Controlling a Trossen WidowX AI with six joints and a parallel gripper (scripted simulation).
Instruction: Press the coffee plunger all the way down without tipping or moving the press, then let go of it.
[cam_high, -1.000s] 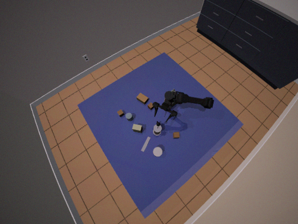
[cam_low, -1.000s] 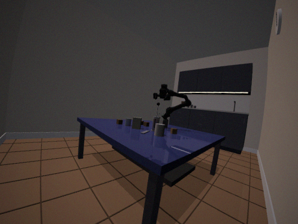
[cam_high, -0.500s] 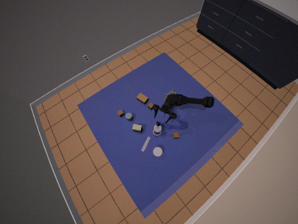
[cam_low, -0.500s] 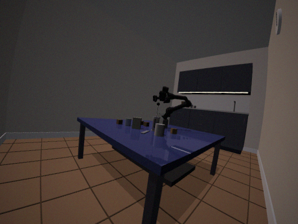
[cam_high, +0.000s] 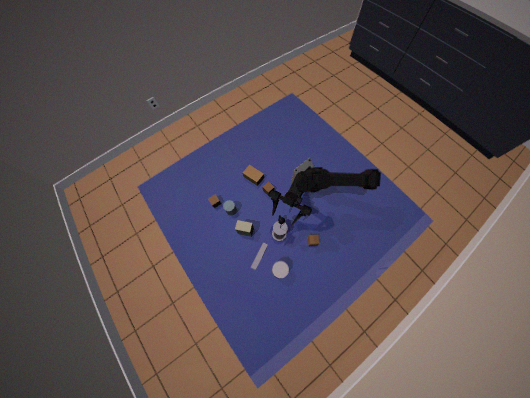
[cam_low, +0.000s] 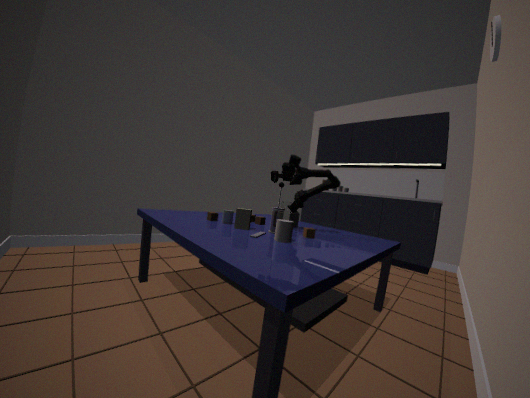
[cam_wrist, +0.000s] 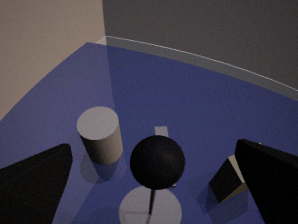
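Observation:
The coffee press (cam_high: 279, 231) (cam_low: 274, 220) (cam_wrist: 170, 209) stands upright on the blue table (cam_high: 320, 300) (cam_low: 225, 247), with a pale round lid. Its plunger is up: a thin rod (cam_low: 280, 197) (cam_wrist: 152, 202) rises well above the lid to a black ball knob (cam_high: 281, 219) (cam_low: 281, 185) (cam_wrist: 157, 164). My gripper (cam_high: 283, 218) (cam_wrist: 154, 152) is wide open and empty. In the wrist view the knob shows between the two fingers, slightly below the line of their tips. In the exterior view the gripper is about level with the knob or slightly above. No contact shows.
A pale cylinder (cam_high: 280, 269) (cam_low: 284, 231) (cam_wrist: 101, 131) and a flat light bar (cam_high: 259, 256) (cam_low: 257, 234) lie beyond the press. A pale box (cam_high: 244, 227) (cam_low: 243, 219) stands to one side, an orange block (cam_high: 313, 240) (cam_low: 309, 232) on the other. A grey-green cylinder (cam_high: 229, 207) stands farther off.

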